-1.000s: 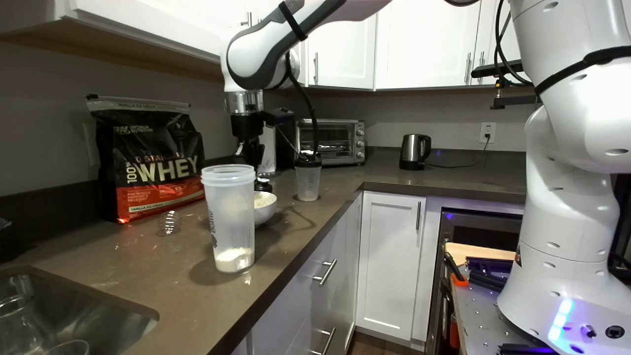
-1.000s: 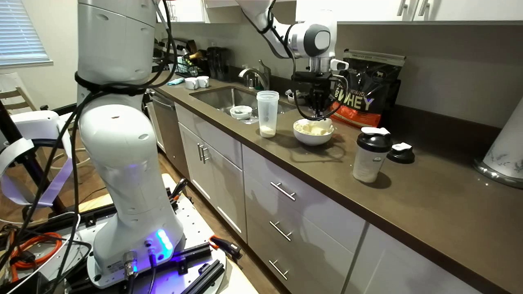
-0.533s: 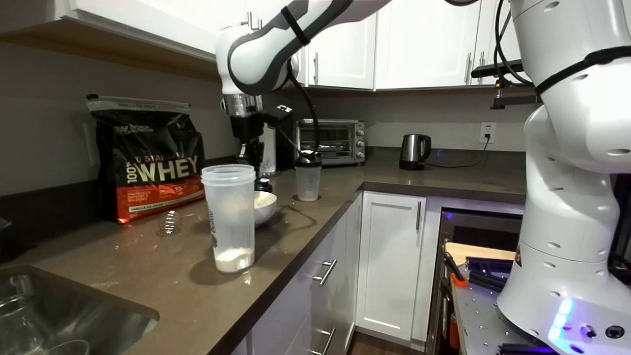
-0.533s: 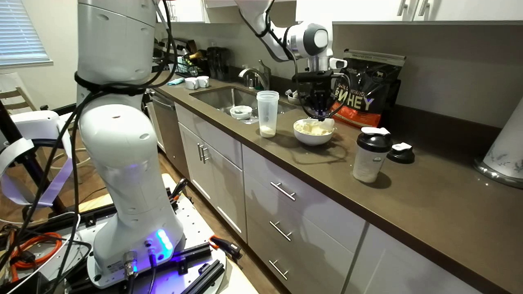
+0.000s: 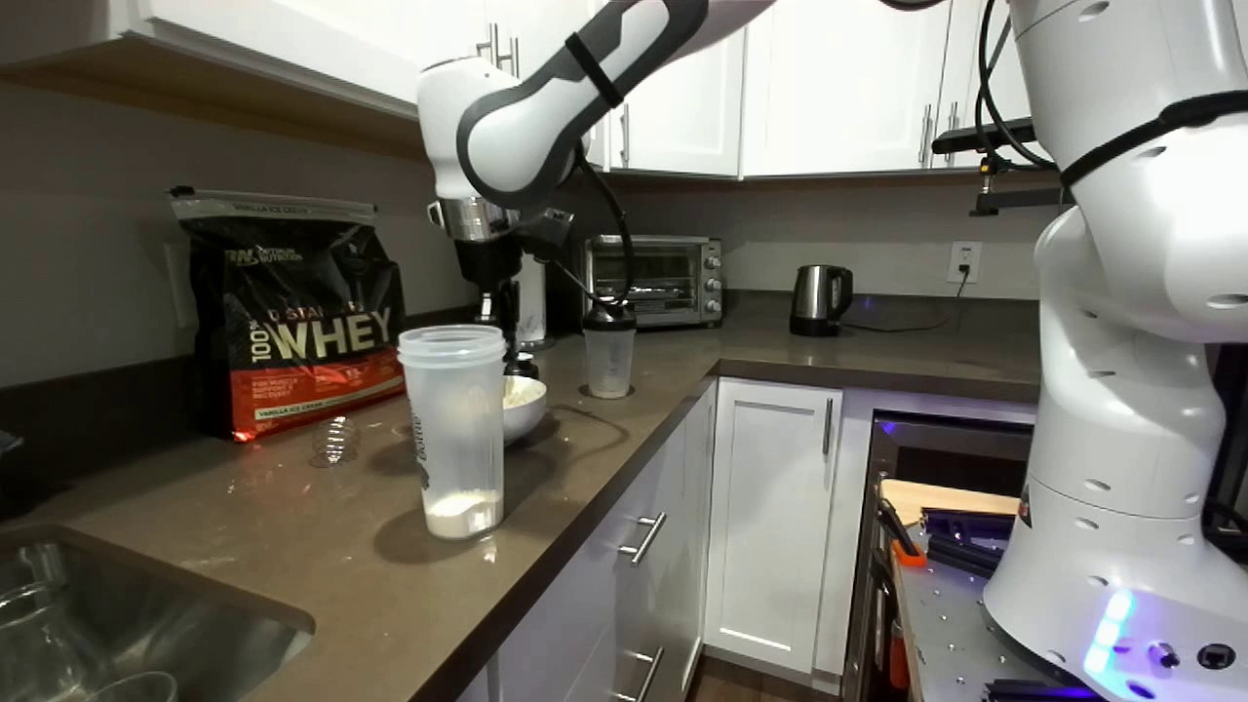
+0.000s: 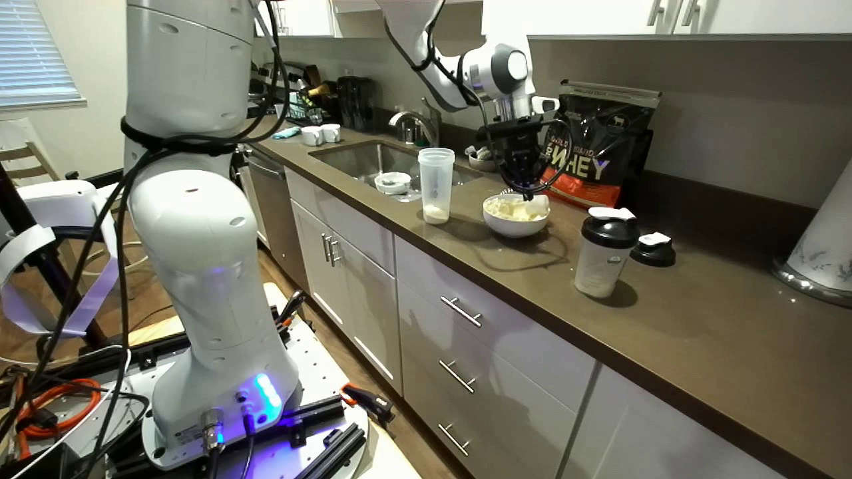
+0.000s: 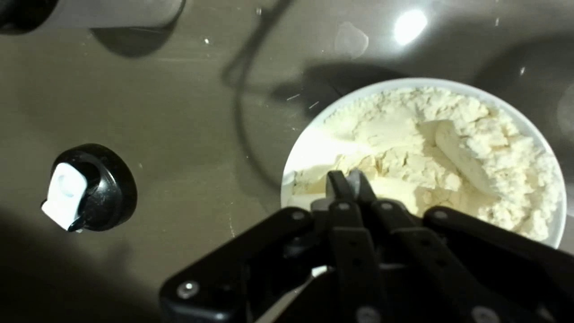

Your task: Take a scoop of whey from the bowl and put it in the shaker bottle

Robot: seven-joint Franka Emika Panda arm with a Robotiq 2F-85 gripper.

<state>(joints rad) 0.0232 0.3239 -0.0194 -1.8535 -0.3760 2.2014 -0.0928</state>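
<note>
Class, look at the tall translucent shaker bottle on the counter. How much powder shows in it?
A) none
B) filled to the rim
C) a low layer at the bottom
C, since in both exterior views pale powder lies at the foot of the shaker bottle, far below its rim.

A kitchen corner with plain grey walls (image 5: 858, 219) and white upper cabinets (image 5: 682, 107) that carry slim metal handles (image 5: 625, 135); the cabinet fronts are brightly lit, the wall below them dimmer. A brown countertop (image 6: 699, 346) turns the corner above white lower cabinets (image 5: 770, 517), with a steel sink (image 5: 214, 614) set into it and a power outlet (image 5: 965, 257) on the wall. In an exterior view, a slatted window blind (image 6: 33, 53) glows bluish on a cream wall (image 6: 96, 40), with a wooden chair (image 6: 43, 160) and brown floor (image 6: 154, 286) below. The wrist view shows a white glare spot (image 7: 410, 27) on the countertop
</note>
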